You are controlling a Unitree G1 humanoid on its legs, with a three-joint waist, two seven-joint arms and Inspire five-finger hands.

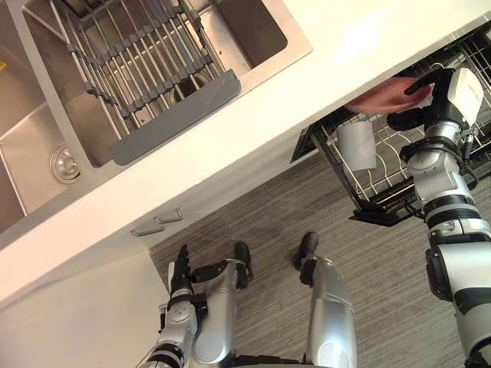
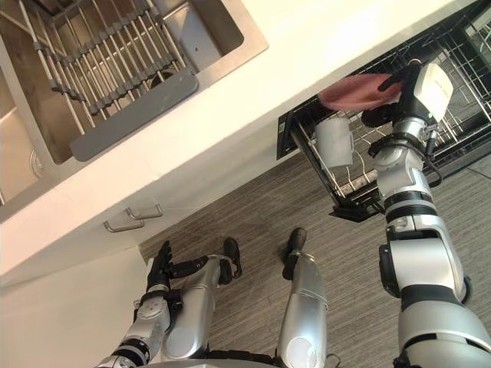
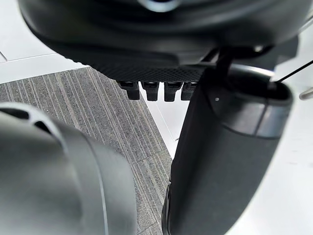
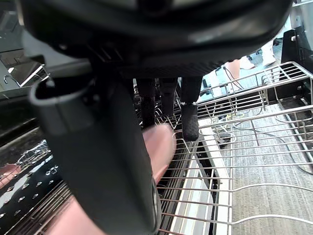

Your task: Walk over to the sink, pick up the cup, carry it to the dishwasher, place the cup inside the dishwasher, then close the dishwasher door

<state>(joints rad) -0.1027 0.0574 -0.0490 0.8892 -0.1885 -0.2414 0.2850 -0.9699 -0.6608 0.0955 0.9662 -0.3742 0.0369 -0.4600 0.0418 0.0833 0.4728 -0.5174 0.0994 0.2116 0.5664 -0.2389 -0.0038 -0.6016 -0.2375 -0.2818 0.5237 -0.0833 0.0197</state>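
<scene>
1. Plate status: your right hand [image 1: 441,103] is holding the pink plate [image 1: 383,97] over the pulled-out dishwasher rack [image 1: 383,212], close under the countertop [image 1: 307,100] edge. The plate is lying tilted on its side, and you cannot tell whether it is touching the wires.
2. In the right wrist view, your thumb [image 4: 98,161] and fingers [image 4: 190,120] are curling round the plate from opposite sides, pinching it between them.
3. A white mug [image 1: 357,144] is sitting inside the rack, just beside the pink plate.
4. Your left hand [image 1: 182,270] is hanging well apart from the rack, low by the cabinet front, with its fingers straight and holding nothing.
5. The sink [image 1: 31,138] is lying well apart from the rack, set into the countertop, with a roll-up drying rack [image 1: 130,61] spanning it.
</scene>
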